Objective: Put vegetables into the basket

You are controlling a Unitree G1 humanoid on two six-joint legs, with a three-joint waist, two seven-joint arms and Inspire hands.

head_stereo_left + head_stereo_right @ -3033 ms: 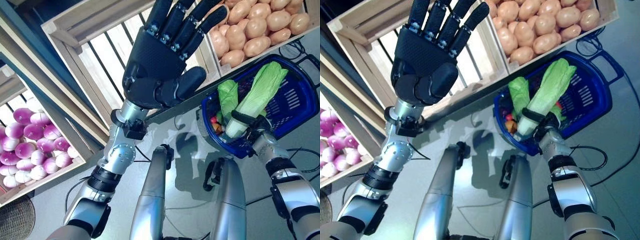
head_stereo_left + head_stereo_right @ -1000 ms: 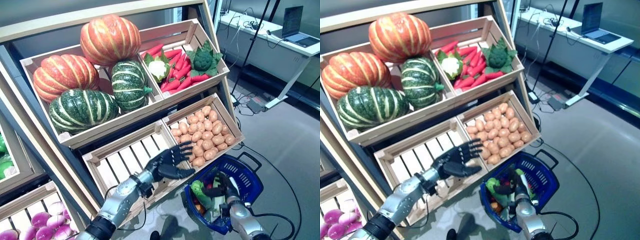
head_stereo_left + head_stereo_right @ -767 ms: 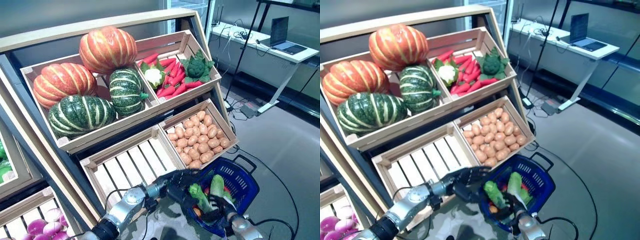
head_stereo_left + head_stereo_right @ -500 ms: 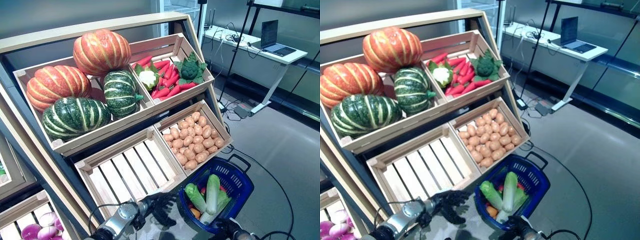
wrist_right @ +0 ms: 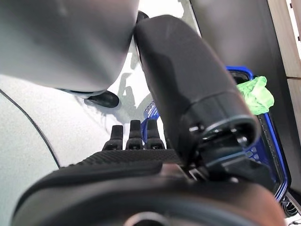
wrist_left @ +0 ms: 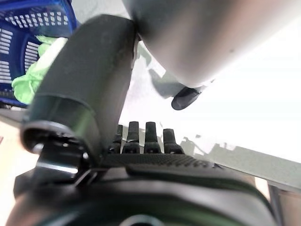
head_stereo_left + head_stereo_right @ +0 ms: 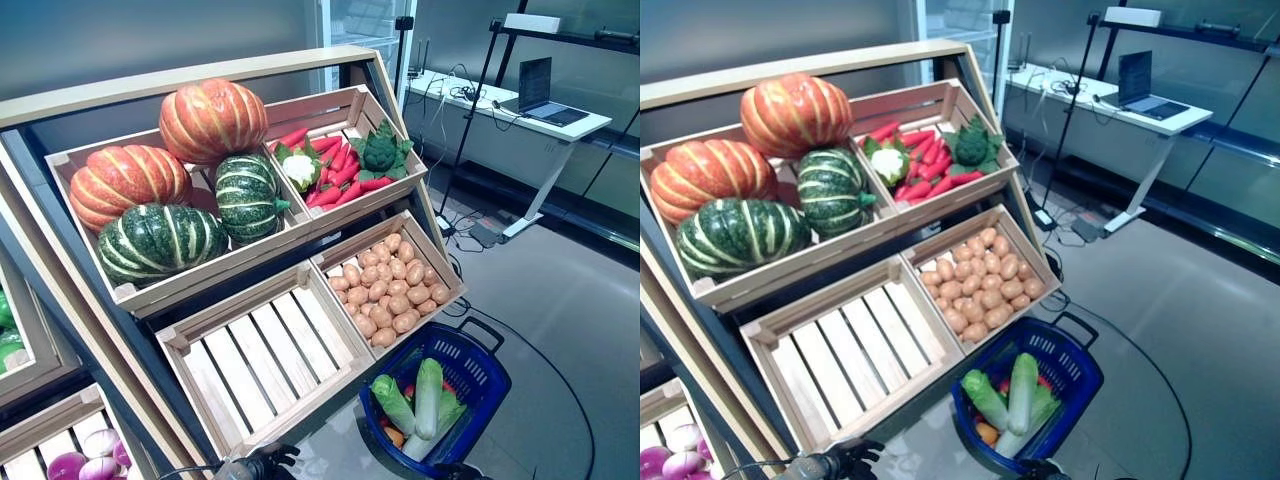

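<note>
Basket: we see the blue basket point(image 7: 478, 352) standing on the grey floor point(image 7: 580, 300), just below the lower right corner of the wooden shelf point(image 7: 130, 300), its handle lying back on the far rim.
Vegetables in the basket: we count a pale long cabbage point(image 7: 428, 396) lying down the middle, a greener leafy one point(image 7: 392, 402) on either side of it, and small red and orange pieces under them that we cannot name.
Left hand: our left hand point(image 6: 146, 141) shows only a few dark fingertips at the bottom edge of the eye views; in its wrist view the fingers point(image 6: 151, 136) run out straight in a row, spread from the thumb, and hold nothing.
Right hand: our right hand point(image 5: 136, 141) barely shows in the eye views; its wrist view has the fingers point(image 5: 132, 135) straight and side by side, nothing in them, with the basket's blue rim and a green leaf past the thumb.
Top left crate: we see two orange pumpkins point(image 7: 212, 118) and two green striped squashes point(image 7: 160, 238).
Top right crate: we find red peppers point(image 7: 340, 168), a cauliflower point(image 7: 297, 168) and a dark green leafy head point(image 7: 380, 152).
Lower right crate: we see it filled with potatoes point(image 7: 385, 292).
Lower left crate: the slatted crate point(image 7: 260, 352) shows bare boards.
Bottom left: we see purple onions point(image 7: 85, 466) in a low crate.
Background: a white desk point(image 7: 520, 105) carries a laptop point(image 7: 540, 88).
</note>
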